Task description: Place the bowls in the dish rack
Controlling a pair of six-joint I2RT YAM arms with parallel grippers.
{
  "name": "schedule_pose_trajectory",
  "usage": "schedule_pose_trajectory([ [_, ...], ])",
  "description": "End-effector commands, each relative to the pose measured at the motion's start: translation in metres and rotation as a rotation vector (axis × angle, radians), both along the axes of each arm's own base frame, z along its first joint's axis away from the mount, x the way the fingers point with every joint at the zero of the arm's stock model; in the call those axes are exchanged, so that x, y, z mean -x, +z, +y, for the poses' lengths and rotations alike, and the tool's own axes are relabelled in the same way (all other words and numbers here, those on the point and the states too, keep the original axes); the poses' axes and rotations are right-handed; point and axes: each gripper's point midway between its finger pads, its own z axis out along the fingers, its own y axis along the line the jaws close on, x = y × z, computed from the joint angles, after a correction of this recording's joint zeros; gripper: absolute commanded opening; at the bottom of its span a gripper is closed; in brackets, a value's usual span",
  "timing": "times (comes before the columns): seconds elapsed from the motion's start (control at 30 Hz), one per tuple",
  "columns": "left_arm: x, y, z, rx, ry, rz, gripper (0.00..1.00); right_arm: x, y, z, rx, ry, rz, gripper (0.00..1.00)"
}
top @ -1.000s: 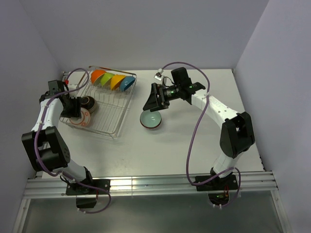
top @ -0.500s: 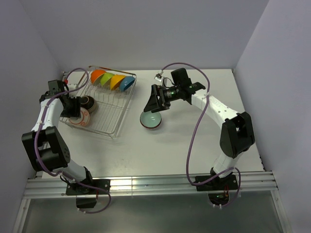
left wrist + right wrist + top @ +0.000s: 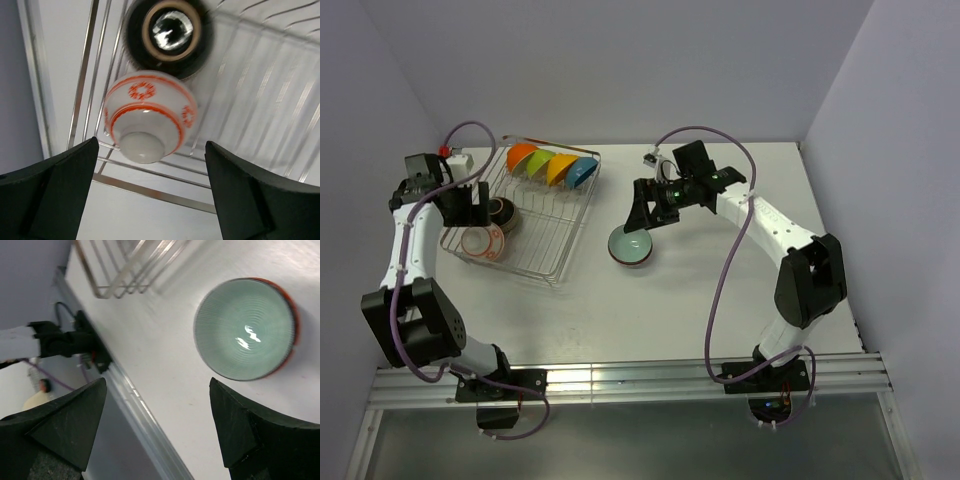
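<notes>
White tabletop (image 3: 720,300) between plain grey walls is all that surrounds you, so start at your left gripper (image 3: 470,203). Its fingers (image 3: 55,185) stand wide apart with nothing between them. A second ago they were down on the white bowl with orange pattern (image 3: 150,117). Now they have let go, and the arm has lifted back toward 10 o'clock.

In the left wrist view that bowl lies tilted, foot toward the camera, leaning on the wires at the 8 o'clock corner of the dish rack (image 3: 545,245). It has not shifted since the release. Right at its 12 o'clock sits the dark bowl (image 3: 170,32); you cannot tell whether the two touch. Farther out, four coloured bowls (image 3: 552,166) stand on edge in a row at the rack's 12 o'clock end. By my count that makes six bowls loaded.

Your right gripper (image 3: 642,208) hangs open and empty, a little to 12 o'clock of the teal bowl (image 3: 243,329), and has barely moved in the last second. That bowl rests upright on the table at the rack's 3 o'clock, apart from it.

It looks like the only bowl left outside, so your next job is probably to bring the right fingers down over its rim. Mind the glossy inside, because a shallow pinch could slip.
</notes>
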Motion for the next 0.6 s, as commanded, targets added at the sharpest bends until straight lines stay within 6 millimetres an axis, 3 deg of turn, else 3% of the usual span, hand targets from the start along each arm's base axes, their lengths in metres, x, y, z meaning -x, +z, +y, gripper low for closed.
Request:
schedule_pose_trajectory([
  [0.0,-0.014,0.080,-0.027,0.064,-0.111,-0.266,0.93,-0.018,0.012,-0.025,0.133,-0.068,-0.172,0.89],
  [0.07,-0.013,0.098,-0.041,0.098,-0.170,-0.333,0.95,-0.026,-0.005,-0.041,0.238,-0.104,-0.196,0.85],
  [0.1,-0.012,0.117,-0.048,0.094,-0.198,-0.406,0.98,-0.028,-0.015,-0.045,0.276,-0.112,-0.195,0.84],
  [0.2,-0.003,0.136,-0.075,0.123,-0.283,-0.501,1.00,-0.038,-0.034,-0.060,0.374,-0.143,-0.211,0.75],
  [0.33,0.004,0.138,-0.110,0.138,-0.359,-0.550,0.99,-0.052,-0.052,-0.061,0.423,-0.157,-0.220,0.61],
  [0.43,0.005,0.138,-0.123,0.156,-0.374,-0.556,1.00,-0.063,-0.064,-0.060,0.459,-0.161,-0.223,0.57],
  [0.57,0.003,0.135,-0.126,0.177,-0.369,-0.547,1.00,-0.069,-0.077,-0.050,0.458,-0.148,-0.209,0.54],
])
